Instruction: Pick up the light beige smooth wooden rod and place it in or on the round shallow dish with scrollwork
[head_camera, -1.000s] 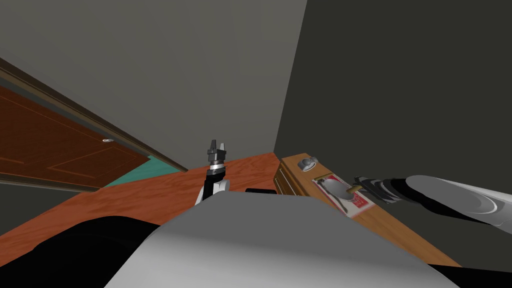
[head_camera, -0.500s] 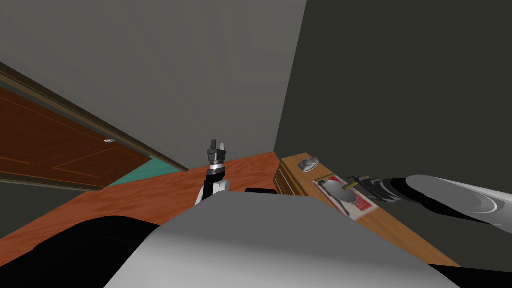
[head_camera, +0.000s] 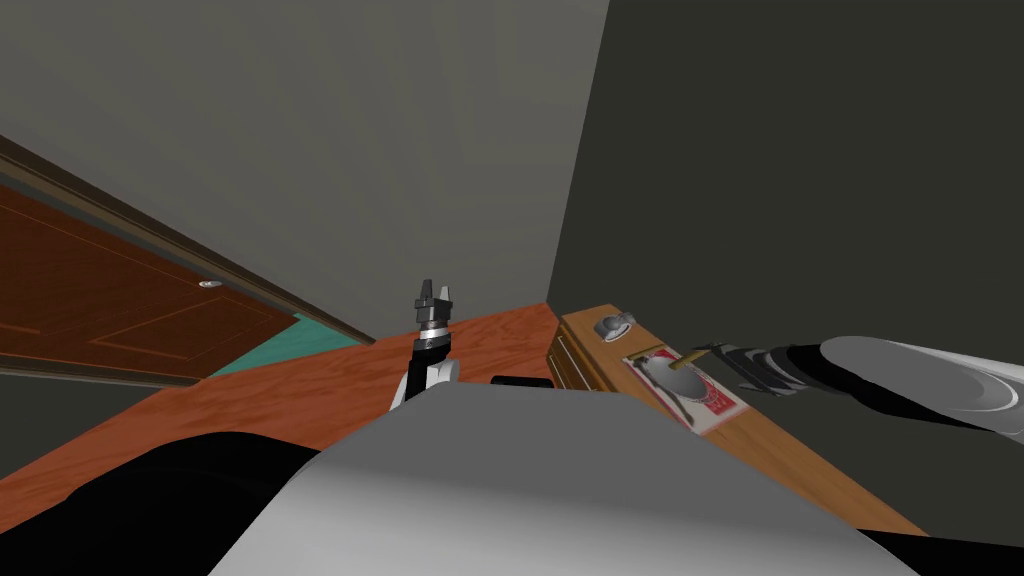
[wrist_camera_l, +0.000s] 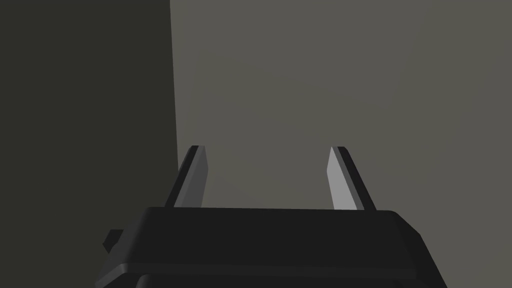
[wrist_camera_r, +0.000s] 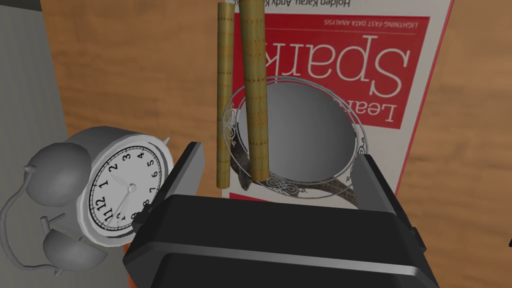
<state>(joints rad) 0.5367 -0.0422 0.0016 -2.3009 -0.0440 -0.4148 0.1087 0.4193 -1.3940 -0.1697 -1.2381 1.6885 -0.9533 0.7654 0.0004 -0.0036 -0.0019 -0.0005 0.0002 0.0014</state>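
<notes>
The wooden worktop (head_camera: 790, 455) runs from the centre to the lower right of the head frame. The main risk is a roll onto it. The red book (wrist_camera_r: 400, 65) carries the round grey dish (wrist_camera_r: 305, 135) with its scrolled rim, right of centre. One beige rod lies over that dish's clock-side edge, reaching out above the book; the other lies beside the dish, along the book's clock-side edge. The right gripper (wrist_camera_r: 280, 152) has its jaws spread, touching neither rod. I cannot tell whether the rod over the dish rests on the rim or hangs above it. A brush from a finger could tip it off. A grey alarm clock (wrist_camera_r: 125, 185) just beside the dish crowds that side. The left gripper (head_camera: 436, 292), at centre frame with jaws spread, is well apart.
</notes>
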